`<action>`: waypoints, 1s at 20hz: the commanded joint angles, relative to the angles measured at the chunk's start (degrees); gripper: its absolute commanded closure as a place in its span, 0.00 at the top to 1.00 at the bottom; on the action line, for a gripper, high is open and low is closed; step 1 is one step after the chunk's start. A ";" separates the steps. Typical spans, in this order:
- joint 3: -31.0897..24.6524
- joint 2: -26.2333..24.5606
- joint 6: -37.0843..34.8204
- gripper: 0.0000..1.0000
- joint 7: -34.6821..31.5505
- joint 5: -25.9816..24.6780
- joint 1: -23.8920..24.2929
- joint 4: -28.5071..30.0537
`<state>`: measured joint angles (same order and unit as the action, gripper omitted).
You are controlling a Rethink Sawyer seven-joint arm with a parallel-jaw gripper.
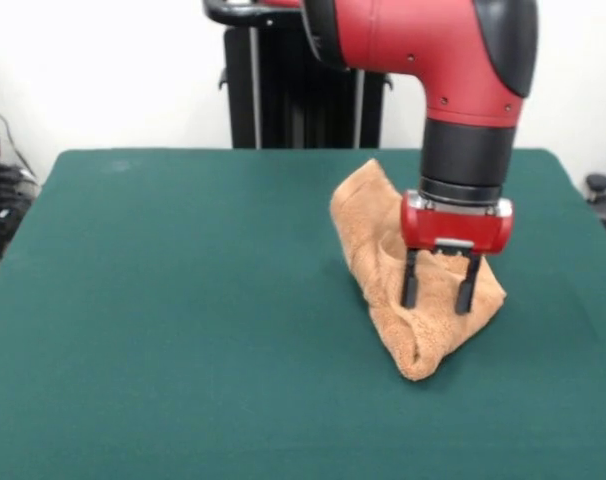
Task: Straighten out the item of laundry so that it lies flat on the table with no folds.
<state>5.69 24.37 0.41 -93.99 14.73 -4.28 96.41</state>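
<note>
Front view. The towel (pixel 383 250), soft, light and limp, is lying bunched in a folded heap on the counter (pixel 163 300), right of centre. It is likely to drape and drag when lifted; a free corner or outer edge looks the best hold. The tool (pixel 441 292) is hanging directly over the heap with its fingers spread, gripping nothing, tips apparently just above the cloth.

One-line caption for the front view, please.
Sawyer's open hand poised over the crumpled orange towel on the green table.
</note>
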 commanded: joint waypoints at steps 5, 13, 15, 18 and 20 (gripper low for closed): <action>-1.76 -6.96 0.42 1.00 -16.74 9.11 -5.94 -0.68; -1.79 -8.38 0.60 1.00 -16.42 12.81 -7.49 -1.94; -0.70 -10.31 0.87 1.00 -16.97 15.53 -9.45 -4.11; 1.48 -13.77 1.31 1.00 -17.95 20.93 -13.08 -7.49; 2.85 -15.11 0.54 1.00 -18.41 24.24 -15.21 -8.98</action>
<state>11.96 18.31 1.65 -94.60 31.57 -13.77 91.78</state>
